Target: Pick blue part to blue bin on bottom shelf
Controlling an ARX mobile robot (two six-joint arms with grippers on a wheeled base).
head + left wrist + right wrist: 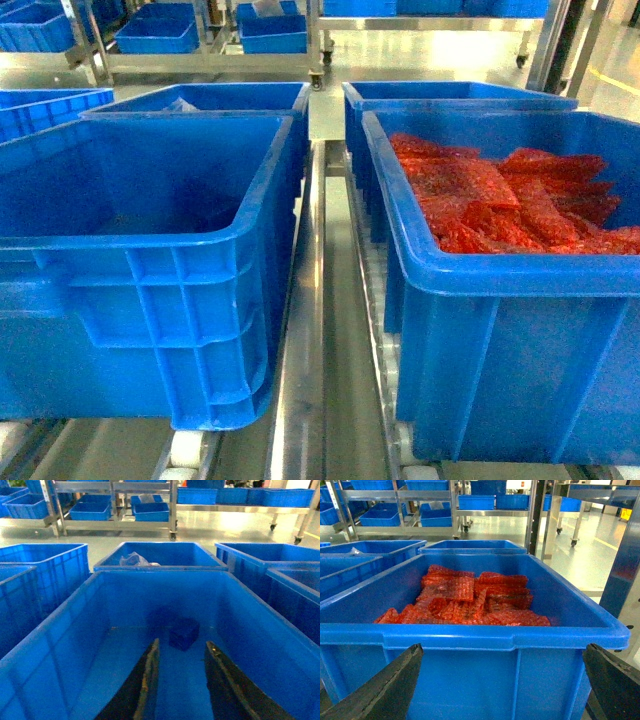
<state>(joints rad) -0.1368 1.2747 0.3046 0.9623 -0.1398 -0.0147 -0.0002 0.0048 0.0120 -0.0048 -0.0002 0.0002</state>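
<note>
Blue part [184, 633]: a small, dark blue, blocky piece with squarish faces, lying on the floor of the left bin [60, 645], toward the back wall and about midway across. Its colour is close to the bin's, so it reads mostly as a darker lump with a faint shadow; finer detail cannot be made out. No label or writing shows on it, nor on any bin.

Left gripper [182, 690] hangs inside that bin with its two dark, tapered fingers [145, 680] spread apart, nothing between them; the part sits just beyond the tips, in line with the gap, not touching either. Finger edges look worn and scuffed pale.

Left bin is smooth, glossy moulded plastic with a rolled rim and ribbed outer walls [190, 320]. In the head view its inside looks bare; the part is hidden there by the near wall.

Right bin [480, 300], same make, holds a heap of red bags [500, 200], crinkled and shiny. Right gripper [500, 690] sits outside it, low against the near wall, its dark fingers [385, 685] wide apart at the frame's two corners, holding nothing.

Both bins rest on roller tracks with a brushed metal rail [305, 330] between them. More blue bins stand behind, one holding a clear plastic bag [132, 559], and metal racks [115, 505] on castors carry others across a shiny floor
</note>
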